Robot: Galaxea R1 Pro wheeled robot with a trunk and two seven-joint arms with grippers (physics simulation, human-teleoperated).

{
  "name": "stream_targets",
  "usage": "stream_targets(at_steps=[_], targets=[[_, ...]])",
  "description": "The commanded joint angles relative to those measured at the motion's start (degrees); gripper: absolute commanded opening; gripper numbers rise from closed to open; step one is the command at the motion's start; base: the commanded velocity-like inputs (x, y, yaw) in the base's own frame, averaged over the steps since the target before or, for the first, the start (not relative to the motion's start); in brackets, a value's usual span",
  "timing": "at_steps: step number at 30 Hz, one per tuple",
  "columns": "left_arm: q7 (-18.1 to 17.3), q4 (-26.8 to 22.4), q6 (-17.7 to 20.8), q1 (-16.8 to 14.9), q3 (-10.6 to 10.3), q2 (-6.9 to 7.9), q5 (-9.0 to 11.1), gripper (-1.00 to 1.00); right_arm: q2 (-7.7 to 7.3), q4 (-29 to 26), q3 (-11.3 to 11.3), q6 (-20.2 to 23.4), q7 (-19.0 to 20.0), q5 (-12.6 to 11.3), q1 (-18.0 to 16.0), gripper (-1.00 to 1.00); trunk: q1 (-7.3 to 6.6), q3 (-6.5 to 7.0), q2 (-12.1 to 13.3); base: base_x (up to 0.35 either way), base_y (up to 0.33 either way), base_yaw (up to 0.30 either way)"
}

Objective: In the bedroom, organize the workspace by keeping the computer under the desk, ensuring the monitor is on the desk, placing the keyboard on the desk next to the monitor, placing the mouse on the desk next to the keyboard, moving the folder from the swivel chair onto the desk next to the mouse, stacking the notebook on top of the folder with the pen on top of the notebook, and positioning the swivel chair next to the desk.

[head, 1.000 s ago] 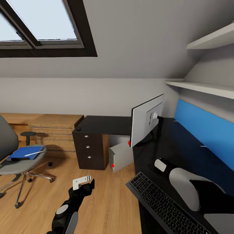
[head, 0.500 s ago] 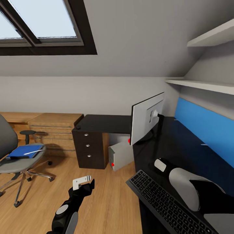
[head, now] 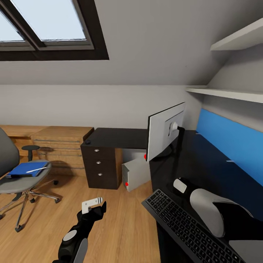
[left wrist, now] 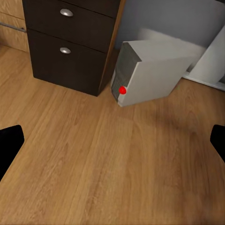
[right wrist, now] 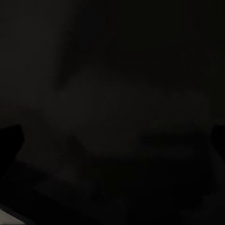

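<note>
The desk (head: 190, 164) has a glossy black top running from the right to a drawer unit (head: 100, 168). The monitor (head: 165, 136) stands on it, grey back toward me. The keyboard (head: 186, 226) lies at its near end beside my right forearm. A small dark thing, apparently the mouse (head: 88, 142), sits on the far corner. The computer (head: 136, 174) (left wrist: 147, 72) stands under the desk. At the left, the swivel chair (head: 11, 182) holds the blue folder (head: 22, 171) with the white pen (head: 36, 170) on it. I cannot make out the notebook. My left gripper (head: 95, 206) (left wrist: 117, 145) hangs open over the floor. The right wrist view is nearly black, with faint spread fingertips (right wrist: 10, 140).
A low light-wood chest of drawers (head: 60, 146) stands against the back wall behind the chair. Wall shelves (head: 233, 95) and a blue panel (head: 230, 142) run above the desk at the right. Wooden floor (head: 120, 226) lies between the chair and the desk.
The whole picture has shifted a little, so the camera has moved; the chair now sits slightly further left in it. Neither arm has changed pose.
</note>
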Motion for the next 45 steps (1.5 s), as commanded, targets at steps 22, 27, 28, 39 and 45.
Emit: stream_targets(at_steps=[22, 27, 28, 39, 45], targets=[[0.51, -0.08, 0.20, -0.03, -0.09, 0.04, 0.60, 1.00, 1.51, 0.41, -0.19, 0.08, -0.22, 2.48, -0.06, 1.00, 0.00, -0.06, -0.04, 0.000, 0.000, 0.000], [0.51, -0.14, 0.20, -0.03, -0.09, 0.08, 0.60, 1.00, 1.61, 0.44, -0.19, 0.07, -0.27, 2.52, -0.06, 1.00, 0.00, -0.06, -0.04, 0.000, 0.000, 0.000], [0.51, -0.15, 0.20, -0.03, -0.09, 0.09, 0.60, 1.00, 1.65, 0.47, -0.19, 0.06, -0.31, 2.54, -0.06, 1.00, 0.00, -0.06, -0.04, 0.000, 0.000, 0.000], [0.51, -0.16, 0.29, -0.03, -0.09, 0.09, 0.68, 1.00, 2.03, 0.41, -0.11, 0.12, -0.45, 2.60, -0.06, 1.00, 0.00, -0.06, -0.04, 0.000, 0.000, 0.126], [0.51, -0.16, 0.29, -0.03, -0.09, 0.10, 0.69, 1.00, 2.04, 0.33, -0.13, 0.14, -0.40, 2.61, -0.06, 1.00, 0.00, -0.06, -0.04, 0.000, 0.000, 0.079]])
